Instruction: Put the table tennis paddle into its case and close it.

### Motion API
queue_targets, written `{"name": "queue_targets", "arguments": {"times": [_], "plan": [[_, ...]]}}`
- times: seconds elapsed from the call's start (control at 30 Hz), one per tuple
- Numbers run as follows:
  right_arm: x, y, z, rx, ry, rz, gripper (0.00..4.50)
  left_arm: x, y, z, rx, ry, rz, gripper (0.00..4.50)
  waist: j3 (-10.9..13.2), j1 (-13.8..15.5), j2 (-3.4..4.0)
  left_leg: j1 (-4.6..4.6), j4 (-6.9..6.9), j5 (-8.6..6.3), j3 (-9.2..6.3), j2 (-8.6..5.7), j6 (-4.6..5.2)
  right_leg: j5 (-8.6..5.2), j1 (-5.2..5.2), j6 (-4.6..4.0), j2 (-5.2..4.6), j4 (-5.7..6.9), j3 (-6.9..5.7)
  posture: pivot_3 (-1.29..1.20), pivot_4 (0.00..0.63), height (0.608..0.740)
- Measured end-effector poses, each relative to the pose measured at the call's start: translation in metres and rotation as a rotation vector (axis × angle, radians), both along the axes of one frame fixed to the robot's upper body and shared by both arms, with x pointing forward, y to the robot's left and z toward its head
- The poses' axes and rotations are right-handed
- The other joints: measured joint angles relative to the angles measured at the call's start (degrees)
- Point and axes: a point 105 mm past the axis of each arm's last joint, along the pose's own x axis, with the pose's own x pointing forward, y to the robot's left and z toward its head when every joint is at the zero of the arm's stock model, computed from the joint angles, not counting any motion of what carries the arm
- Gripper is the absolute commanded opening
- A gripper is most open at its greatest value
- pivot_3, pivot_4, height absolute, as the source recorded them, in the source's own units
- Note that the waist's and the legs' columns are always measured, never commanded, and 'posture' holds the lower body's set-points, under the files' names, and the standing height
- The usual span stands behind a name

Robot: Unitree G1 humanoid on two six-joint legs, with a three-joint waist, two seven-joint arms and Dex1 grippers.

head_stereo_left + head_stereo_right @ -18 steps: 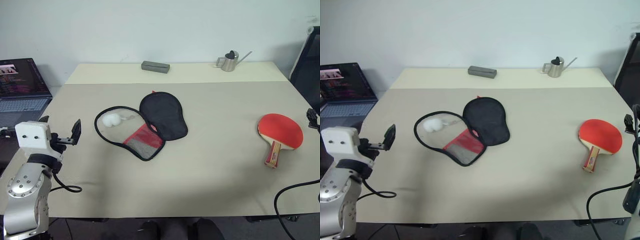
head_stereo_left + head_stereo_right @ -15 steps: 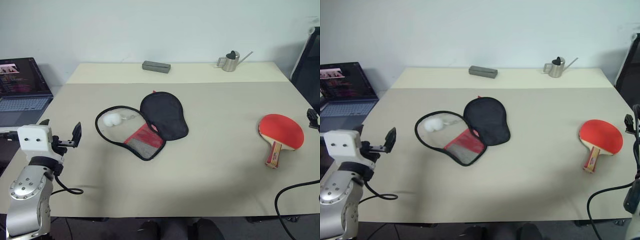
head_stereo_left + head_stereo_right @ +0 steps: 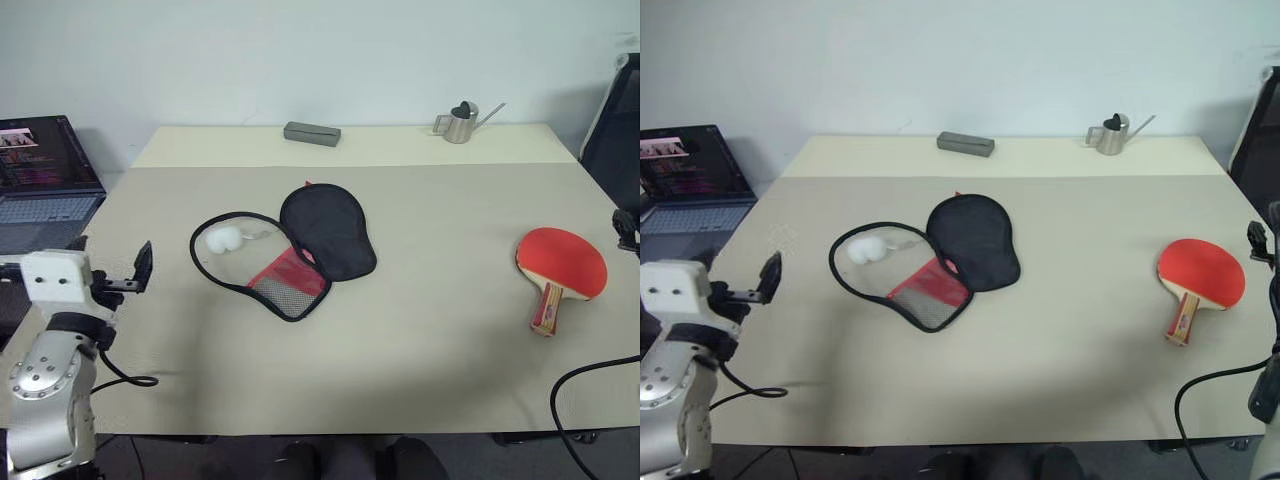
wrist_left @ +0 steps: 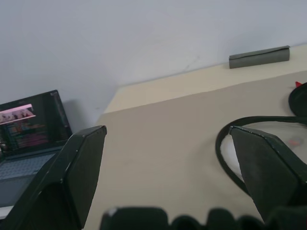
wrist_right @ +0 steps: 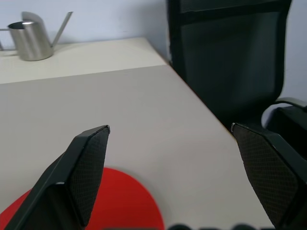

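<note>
Paddle: the table tennis paddle (image 3: 560, 268) lies flat near the right edge of the surface (image 3: 420, 330), red face up, handle pointing toward the near edge.
Case: the case (image 3: 290, 250) lies unzipped near the middle, well apart from the paddle; its black-lined flap is folded back to the right, the other half shows mesh and a red patch.
Pom-pom: a white pom-pom (image 3: 224, 238) rests on the left half of the case.
Left hand: the left hand (image 4: 168, 163) hovers by the left edge, fingers wide apart, holding nothing.
Right hand: the right hand (image 5: 170, 163) is over the paddle's end of the surface, fingers spread, empty; its height above the paddle is hard to judge.
Far edge: a grey bar (image 3: 311, 133) and a small metal watering can (image 3: 460, 122).
Beyond the surface: a laptop (image 3: 40, 170) at left, a black chair (image 5: 225, 57) at right.
</note>
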Motion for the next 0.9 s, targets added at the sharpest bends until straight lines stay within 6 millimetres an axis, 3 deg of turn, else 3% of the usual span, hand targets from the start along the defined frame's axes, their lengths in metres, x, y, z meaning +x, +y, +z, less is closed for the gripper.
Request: {"name": "queue_targets", "arguments": {"times": [0.17,0.3,0.47,0.9], "plan": [[0.011,0.023,-0.01,0.009,0.011,0.125,4.45,-0.01,0.02,0.011,0.033,-0.009,0.028,4.5,0.0,0.09,0.0,-0.01,0.0,0.0,-0.04,-0.02,0.01,0.0,0.0,0.0,-0.01,-0.01,-0.01,0.0,0.15,0.74],[0.015,0.041,-0.01,-0.004,0.013,0.257,4.45,-0.008,0.021,0.011,0.024,-0.005,0.007,4.5,0.0,0.12,0.0,-0.01,0.01,0.0,-0.09,-0.02,0.0,0.0,0.0,0.0,-0.01,0.0,-0.05,0.0,0.15,0.74],[0.025,0.103,-0.022,0.025,0.084,0.638,4.45,-0.001,0.003,0.011,0.015,0.031,-0.124,4.5,-0.01,-0.07,-0.01,0.0,0.05,0.0,-0.23,0.01,0.0,0.02,-0.02,-0.02,0.01,0.04,-0.03,0.0,0.15,0.74],[0.024,0.193,0.0,-0.014,0.014,0.99,4.45,0.019,-0.015,0.039,0.039,0.003,-0.26,4.5,-0.02,0.19,-0.01,-0.07,0.11,-0.04,-0.5,0.01,-0.09,0.02,-0.12,-0.02,0.02,0.11,-0.09,0.0,0.15,0.74]]}}
